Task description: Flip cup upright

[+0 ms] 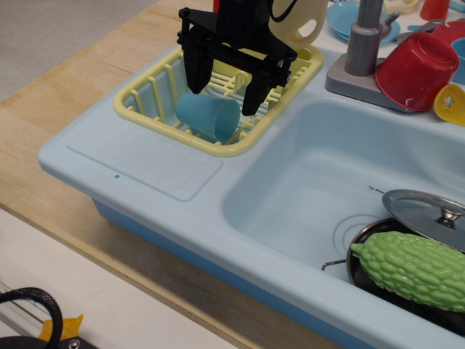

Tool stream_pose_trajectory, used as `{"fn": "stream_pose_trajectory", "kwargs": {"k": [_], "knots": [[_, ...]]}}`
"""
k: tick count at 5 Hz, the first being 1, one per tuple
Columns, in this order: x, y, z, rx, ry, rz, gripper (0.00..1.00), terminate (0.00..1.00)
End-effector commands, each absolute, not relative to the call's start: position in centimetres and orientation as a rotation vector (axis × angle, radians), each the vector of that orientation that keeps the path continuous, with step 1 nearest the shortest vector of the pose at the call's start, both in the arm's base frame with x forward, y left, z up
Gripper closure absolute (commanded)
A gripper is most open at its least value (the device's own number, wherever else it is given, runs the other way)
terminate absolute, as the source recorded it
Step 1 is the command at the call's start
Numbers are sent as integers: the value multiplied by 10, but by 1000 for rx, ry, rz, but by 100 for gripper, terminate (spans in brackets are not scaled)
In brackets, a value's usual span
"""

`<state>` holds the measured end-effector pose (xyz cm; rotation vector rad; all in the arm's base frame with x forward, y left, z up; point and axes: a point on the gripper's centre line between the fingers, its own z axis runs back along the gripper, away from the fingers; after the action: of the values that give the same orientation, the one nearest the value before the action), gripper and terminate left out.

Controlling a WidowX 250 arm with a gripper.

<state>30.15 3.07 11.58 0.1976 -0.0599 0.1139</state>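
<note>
The light-blue cup lies on its side in the yellow dish rack, its open mouth toward the right. My black gripper is open directly above it. The left finger is near the cup's closed end and the right finger is just past its mouth. The fingers are open and not yet around the cup.
A cream jug stands at the rack's back. A grey faucet, a red cup and a yellow piece sit on the sink's back ledge. A pot with a lid and green gourd fills the basin's right.
</note>
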Motion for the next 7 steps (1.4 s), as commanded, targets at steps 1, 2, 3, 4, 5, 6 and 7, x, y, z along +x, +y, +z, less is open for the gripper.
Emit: {"fn": "stream_pose_trajectory", "kwargs": {"k": [1,2,3,4,5,6,7], "knots": [[305,39,115,202,-83,130,0,0],[308,43,111,204,-83,133,0,0],[310,50,105,203,-90,147,0,0],[312,58,98,199,-102,158,0,0],[312,67,92,201,-108,170,0,0],[312,72,89,208,-111,177,100,0],[314,71,96,214,-134,163,100,0]]}}
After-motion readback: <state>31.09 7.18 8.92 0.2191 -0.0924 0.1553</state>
